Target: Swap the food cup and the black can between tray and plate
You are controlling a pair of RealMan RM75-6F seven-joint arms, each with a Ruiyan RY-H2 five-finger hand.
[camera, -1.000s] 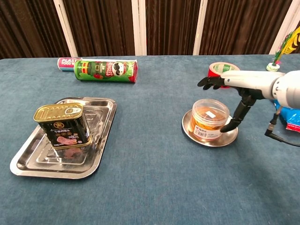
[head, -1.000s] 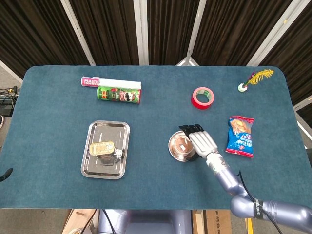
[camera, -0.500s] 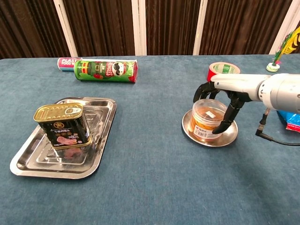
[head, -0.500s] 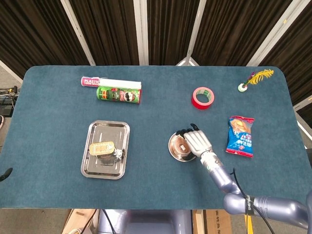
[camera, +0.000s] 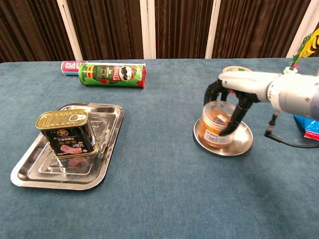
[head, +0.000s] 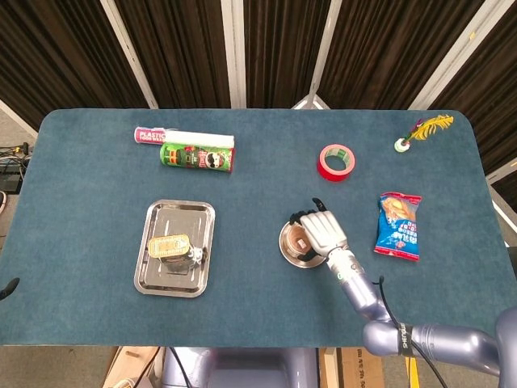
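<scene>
The clear food cup point(camera: 214, 125) with orange contents sits over the round metal plate point(camera: 237, 145) at centre right, shifted toward the plate's left side. My right hand point(camera: 240, 85) reaches over it from the right and grips it, fingers curled round its rim. From the head view the hand point(head: 321, 230) hides only the right part of the cup point(head: 300, 239) and plate point(head: 289, 252). The black can point(camera: 66, 133) with a gold lid stands upright in the steel tray point(camera: 30, 174) at the left; from above the can point(head: 168, 245) is inside the tray point(head: 174, 207). My left hand is out of both views but for a fingertip at the left edge of the head view.
A green crisp tube point(head: 198, 156) and a pink-and-white roll point(head: 182, 136) lie at the back left. Red tape point(head: 337, 162), a blue snack bag point(head: 398, 226) and a feathered toy point(head: 420, 131) occupy the right side. A cable point(camera: 291, 142) trails from my right wrist.
My right hand moved in from the right of the cup and closed its fingers round it. The cup has shifted slightly left on the plate. The can and tray have not moved.
</scene>
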